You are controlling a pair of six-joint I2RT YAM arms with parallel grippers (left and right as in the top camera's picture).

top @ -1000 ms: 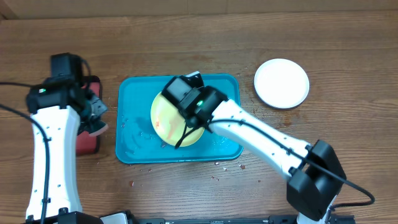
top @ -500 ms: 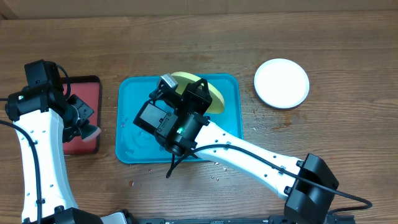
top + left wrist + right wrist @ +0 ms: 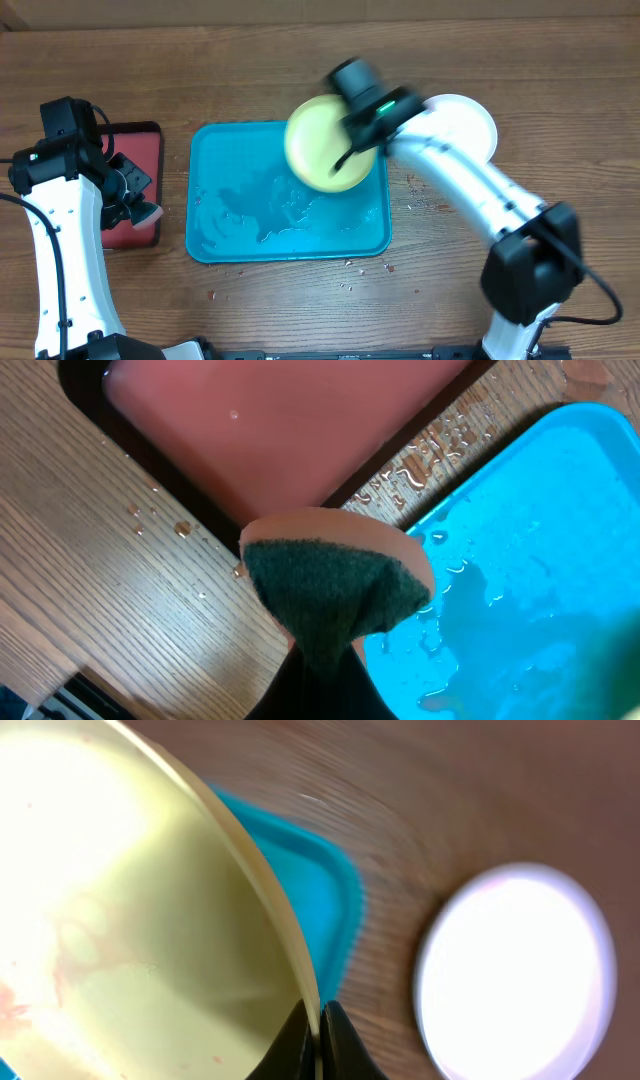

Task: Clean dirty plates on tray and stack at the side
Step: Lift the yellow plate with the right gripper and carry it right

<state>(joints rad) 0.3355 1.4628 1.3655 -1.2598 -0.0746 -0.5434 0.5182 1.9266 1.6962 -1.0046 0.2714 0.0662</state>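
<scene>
My right gripper (image 3: 352,128) is shut on the rim of the yellow-green plate (image 3: 322,142) and holds it in the air over the far right corner of the teal tray (image 3: 220,235). In the right wrist view the fingers (image 3: 318,1020) pinch the plate's edge (image 3: 120,910); faint red smears show on it. The white plate (image 3: 470,125) lies on the table to the right, also in the right wrist view (image 3: 515,970). The tray is wet and holds no plate. My left gripper (image 3: 135,205) is shut on a green-faced sponge (image 3: 335,585). The pale blue plate is out of view.
A smaller dark-rimmed red tray (image 3: 135,185) lies left of the teal tray, seen close in the left wrist view (image 3: 300,430). Water drops lie on the wood between the trays (image 3: 440,455) and in front of the teal tray (image 3: 350,270).
My right arm has lifted the yellow-green plate off the tray and swung it up and right, toward the white plate. My left arm drew back left with the sponge, then held still.
</scene>
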